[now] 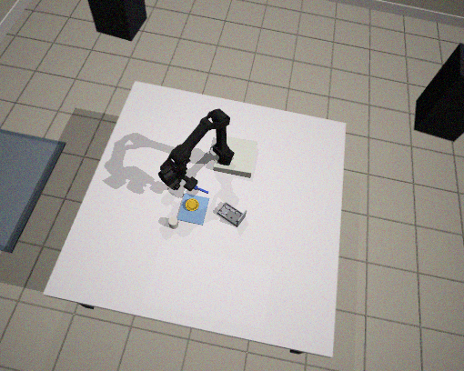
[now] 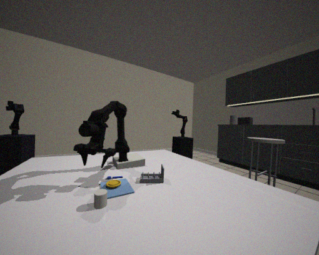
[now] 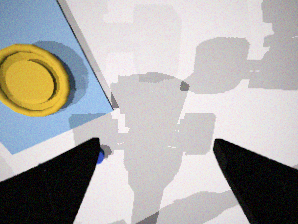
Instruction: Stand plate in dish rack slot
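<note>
The yellow plate [image 1: 192,205] [image 2: 113,183] [image 3: 30,80] lies flat on a blue mat [image 1: 198,218] [image 2: 124,190] [image 3: 30,24] in the middle of the white table [image 1: 257,273]. The grey dish rack [image 1: 231,214] [image 2: 151,178] stands just to the right of the mat, with nothing in it. My gripper [image 1: 186,184] [image 2: 94,164] [image 3: 157,143] is open and empty. It points down and hangs a little above the table, just beyond the mat's far edge. In the wrist view the plate is at the upper left, outside the fingers.
A small blue pen-like object [image 1: 203,190] [image 2: 114,177] [image 3: 100,157] lies by the mat's far edge near my left finger. A white cylinder [image 1: 173,222] [image 2: 100,199] stands at the mat's near left corner. The arm's pale base block [image 1: 245,156] [image 2: 131,162] is behind.
</note>
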### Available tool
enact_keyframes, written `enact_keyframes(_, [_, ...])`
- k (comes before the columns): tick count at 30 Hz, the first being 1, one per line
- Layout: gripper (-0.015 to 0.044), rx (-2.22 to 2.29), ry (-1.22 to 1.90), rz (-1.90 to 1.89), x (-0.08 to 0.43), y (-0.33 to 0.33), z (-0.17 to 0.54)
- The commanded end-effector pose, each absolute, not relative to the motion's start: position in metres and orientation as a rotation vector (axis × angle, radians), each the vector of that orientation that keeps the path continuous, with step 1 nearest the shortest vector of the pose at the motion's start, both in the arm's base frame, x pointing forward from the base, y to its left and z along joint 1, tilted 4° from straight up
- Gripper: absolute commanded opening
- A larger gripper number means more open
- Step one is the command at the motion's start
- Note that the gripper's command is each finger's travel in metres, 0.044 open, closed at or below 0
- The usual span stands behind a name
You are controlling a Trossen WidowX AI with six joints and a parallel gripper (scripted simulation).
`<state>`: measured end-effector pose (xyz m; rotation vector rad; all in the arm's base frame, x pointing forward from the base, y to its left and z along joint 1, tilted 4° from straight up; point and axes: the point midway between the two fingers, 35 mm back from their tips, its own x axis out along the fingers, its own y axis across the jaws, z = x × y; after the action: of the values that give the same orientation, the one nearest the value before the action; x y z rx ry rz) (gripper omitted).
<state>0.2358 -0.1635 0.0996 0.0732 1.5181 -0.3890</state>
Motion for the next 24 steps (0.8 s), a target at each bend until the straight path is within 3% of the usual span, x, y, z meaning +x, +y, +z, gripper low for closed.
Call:
enact_keyframes(1, [0.0400,-0.007,1.527,-0.240,0.262,-0.138,0.091])
enact_keyframes(10, [0.0400,-0.161,1.530,0.035,0.299,-0.077,0.075])
enact_keyframes(24, [0.0400,-0.164,1.530,0.041,0.301,-0.076,0.063])
